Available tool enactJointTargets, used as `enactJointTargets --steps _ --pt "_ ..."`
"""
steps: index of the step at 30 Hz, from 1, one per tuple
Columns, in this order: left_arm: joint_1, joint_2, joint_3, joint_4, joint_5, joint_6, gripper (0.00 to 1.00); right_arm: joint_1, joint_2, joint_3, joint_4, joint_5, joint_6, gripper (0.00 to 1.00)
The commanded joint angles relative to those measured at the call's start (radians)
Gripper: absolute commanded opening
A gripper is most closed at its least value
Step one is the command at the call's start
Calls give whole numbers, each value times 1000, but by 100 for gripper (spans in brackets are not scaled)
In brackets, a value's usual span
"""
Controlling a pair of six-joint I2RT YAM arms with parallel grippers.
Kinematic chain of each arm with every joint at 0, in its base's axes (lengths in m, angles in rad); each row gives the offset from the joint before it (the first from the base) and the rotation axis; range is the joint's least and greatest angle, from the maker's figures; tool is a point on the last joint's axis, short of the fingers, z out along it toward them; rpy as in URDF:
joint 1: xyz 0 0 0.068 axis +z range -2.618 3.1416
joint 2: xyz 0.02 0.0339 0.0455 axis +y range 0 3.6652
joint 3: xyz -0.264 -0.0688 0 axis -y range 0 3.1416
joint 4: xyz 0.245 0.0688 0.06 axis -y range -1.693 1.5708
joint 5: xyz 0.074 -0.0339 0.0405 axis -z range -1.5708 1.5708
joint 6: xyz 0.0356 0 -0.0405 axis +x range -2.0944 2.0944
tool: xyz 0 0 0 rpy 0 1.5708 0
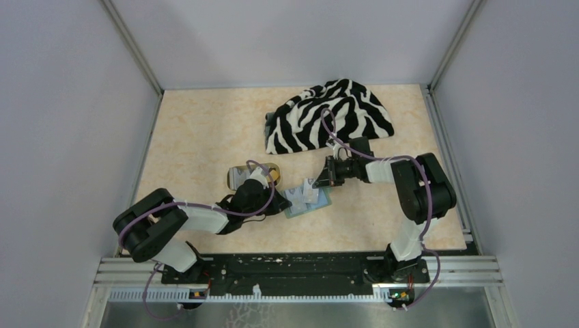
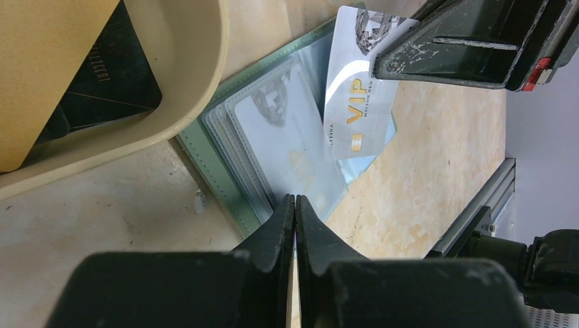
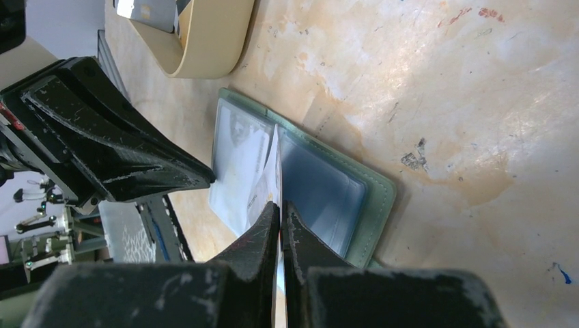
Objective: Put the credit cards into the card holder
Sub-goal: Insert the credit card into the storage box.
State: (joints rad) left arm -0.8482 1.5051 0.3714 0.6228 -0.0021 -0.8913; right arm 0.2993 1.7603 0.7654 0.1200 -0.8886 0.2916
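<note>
Two black robot arms reach over a beige worktop [image 1: 205, 137] and meet near its middle. A zebra-striped cloth [image 1: 328, 116] lies bunched against the far edge, toward the far right corner. Left of centre sits a tan oval tray [image 2: 198, 68]. Just beside it, toward the near edge, the green card holder [image 3: 372, 205] lies open with its clear sleeves up.

The left gripper [image 2: 295, 199] has its fingers together, tips at the holder's sleeves; whether they nip a sleeve cannot be told. The right gripper [image 3: 280, 205] is clamped on a silver credit card [image 2: 355, 102] marked VIP, held on edge over the open holder.

One pale card [image 2: 273, 123] seems already tucked in a sleeve. A dark card [image 2: 116, 82] and a yellow-orange card [image 2: 48, 61] lie in the tray. The job looks partly done: the silver card is not yet seated, and at least two more remain.
</note>
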Motion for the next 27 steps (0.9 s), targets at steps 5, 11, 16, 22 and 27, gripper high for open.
enactJointTargets --steps 5,11,16,22,27 --pt "-2 4 -25 -29 -3 4 8 16 2 16 -35 -29 -55 0" --pt "-2 6 -16 -33 -3 11 9 43 7 31 -89 -65 -103 0" --pt "-2 9 -9 -32 -3 15 11 70 22 43 -110 -54 -113 0" --pt "-3 8 -6 -32 28 20 12 73 60 59 -118 -35 -77 0" --pt "-2 8 -6 -37 24 22 12 72 43 50 -142 61 -27 0"
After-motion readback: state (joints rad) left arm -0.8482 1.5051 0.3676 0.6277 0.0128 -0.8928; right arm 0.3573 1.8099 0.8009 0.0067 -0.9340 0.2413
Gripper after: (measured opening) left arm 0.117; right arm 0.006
